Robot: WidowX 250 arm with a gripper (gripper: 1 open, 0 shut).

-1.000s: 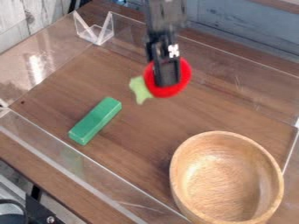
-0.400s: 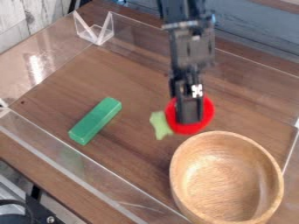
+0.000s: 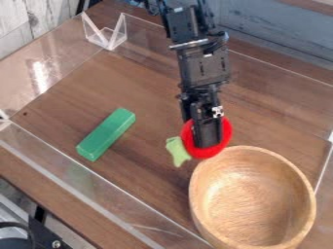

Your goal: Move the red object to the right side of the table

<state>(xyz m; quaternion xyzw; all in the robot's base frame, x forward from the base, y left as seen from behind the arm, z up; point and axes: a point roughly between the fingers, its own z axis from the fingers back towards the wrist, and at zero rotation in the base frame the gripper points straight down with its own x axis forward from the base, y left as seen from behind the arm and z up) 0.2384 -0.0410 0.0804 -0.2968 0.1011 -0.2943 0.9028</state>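
The red object (image 3: 208, 142), a small round toy fruit with a light-green leaf tab sticking out to its left, hangs in my gripper (image 3: 205, 124), which is shut on it from above. It sits low over the dark wood table (image 3: 92, 88), just beyond the rim of the wooden bowl, right of centre. The black fingers cover the top of the fruit. I cannot tell whether the fruit touches the tabletop.
A round light wooden bowl (image 3: 254, 199) fills the near right corner. A green rectangular block (image 3: 105, 133) lies at the left. Low clear acrylic walls (image 3: 78, 180) border the table, and a small clear stand (image 3: 104, 32) sits at the far left.
The gripper has carried the red fruit from the table's middle to the right and down toward the bowl's far rim. Block and bowl have not moved.
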